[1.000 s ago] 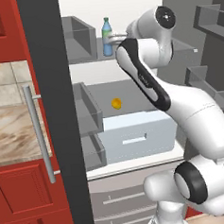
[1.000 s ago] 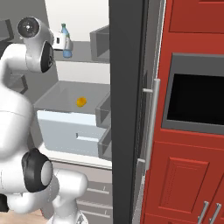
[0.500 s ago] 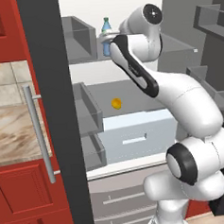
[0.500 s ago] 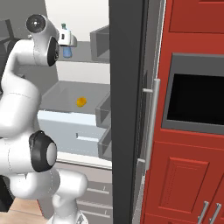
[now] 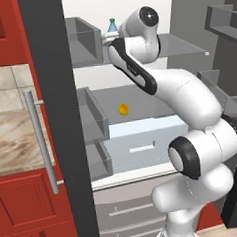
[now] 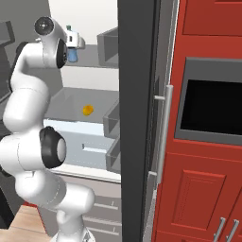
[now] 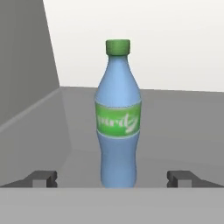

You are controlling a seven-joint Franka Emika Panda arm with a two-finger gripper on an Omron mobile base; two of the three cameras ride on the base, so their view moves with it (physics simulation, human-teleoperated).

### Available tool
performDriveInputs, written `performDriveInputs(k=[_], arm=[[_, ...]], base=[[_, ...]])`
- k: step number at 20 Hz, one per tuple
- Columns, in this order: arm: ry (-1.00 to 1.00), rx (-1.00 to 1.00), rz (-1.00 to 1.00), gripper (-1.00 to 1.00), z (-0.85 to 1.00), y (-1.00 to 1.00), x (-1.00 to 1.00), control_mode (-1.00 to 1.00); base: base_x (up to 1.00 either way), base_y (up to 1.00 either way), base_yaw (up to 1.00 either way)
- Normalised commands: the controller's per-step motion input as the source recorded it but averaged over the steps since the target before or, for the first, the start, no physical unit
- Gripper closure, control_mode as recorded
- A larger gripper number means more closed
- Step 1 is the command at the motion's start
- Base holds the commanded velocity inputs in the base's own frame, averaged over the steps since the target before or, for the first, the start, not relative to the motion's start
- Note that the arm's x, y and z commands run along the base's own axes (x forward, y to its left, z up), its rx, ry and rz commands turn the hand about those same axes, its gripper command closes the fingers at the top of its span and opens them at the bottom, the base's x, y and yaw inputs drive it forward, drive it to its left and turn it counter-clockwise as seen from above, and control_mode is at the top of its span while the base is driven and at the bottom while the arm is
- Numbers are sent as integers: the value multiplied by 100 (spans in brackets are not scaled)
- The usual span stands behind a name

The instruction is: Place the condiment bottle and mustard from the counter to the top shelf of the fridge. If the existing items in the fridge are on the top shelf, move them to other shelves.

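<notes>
A blue translucent bottle (image 7: 117,118) with a green label and cap stands upright on the fridge's grey top shelf (image 5: 180,46). My gripper (image 7: 111,177) is open right in front of it, with a dark fingertip (image 7: 43,177) on each side of its base, not touching. From the sides the bottle (image 6: 72,53) peeks out behind my hand, and its cap (image 5: 112,24) shows above the arm. A small orange-yellow fruit (image 5: 123,109) lies on the shelf below, above the pale drawer (image 5: 142,139). The condiment bottle and mustard are out of view. The marbled counter (image 5: 12,143) shows at the left.
The dark fridge door (image 5: 50,120) stands open at the left with its silver handle (image 5: 39,141) and grey door bins (image 5: 93,117). On the right side, red cabinets hold a black oven window (image 6: 212,108). A grey side wall (image 7: 26,78) bounds the shelf.
The arm has reached up and deeper into the fridge, bringing the open gripper close to the blue bottle on the top shelf. The bottle and the fruit have not moved.
</notes>
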Motion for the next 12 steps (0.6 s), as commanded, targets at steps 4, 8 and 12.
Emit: performDriveInputs(k=[4,8,12], arm=[[0,0,0,-100,-1,1,39,-100],[0,-1,0,-100,-1,1,42,-100],[1,0,0,-100,-5,9,35,-100]], base=[[0,0,0],[0,0,0],[0,0,0]])
